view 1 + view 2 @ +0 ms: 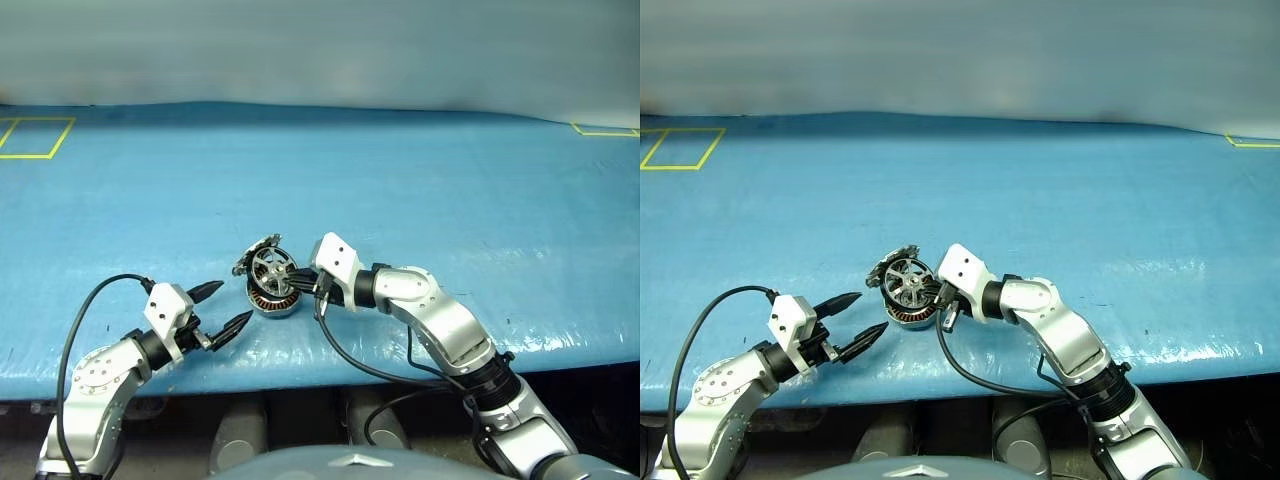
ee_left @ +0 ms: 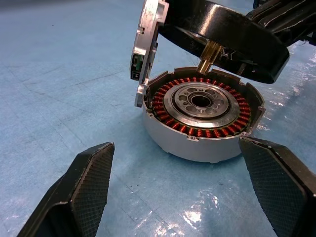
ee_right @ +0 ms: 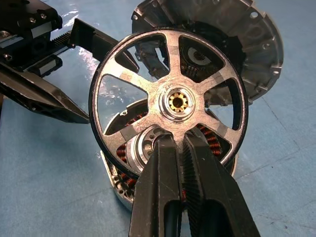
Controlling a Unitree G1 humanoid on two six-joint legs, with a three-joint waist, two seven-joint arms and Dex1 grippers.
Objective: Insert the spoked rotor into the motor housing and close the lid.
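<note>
Your right tool (image 3: 180, 148) is pinching the spoked rotor (image 3: 168, 106) by one spoke, holding it tilted just above the motor housing (image 2: 202, 116) so its brass shaft can drop into the hub. The lid (image 2: 145, 49) stands hinged up, out of the way. Your left tool (image 1: 222, 310) waits spread beside the housing on the bench (image 1: 450, 180), likely to steady it.

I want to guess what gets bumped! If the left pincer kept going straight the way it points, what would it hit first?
Probably the motor housing. The left pincer, open, points right at its silver side wall across bare blue table. Depth is hard to judge.
</note>
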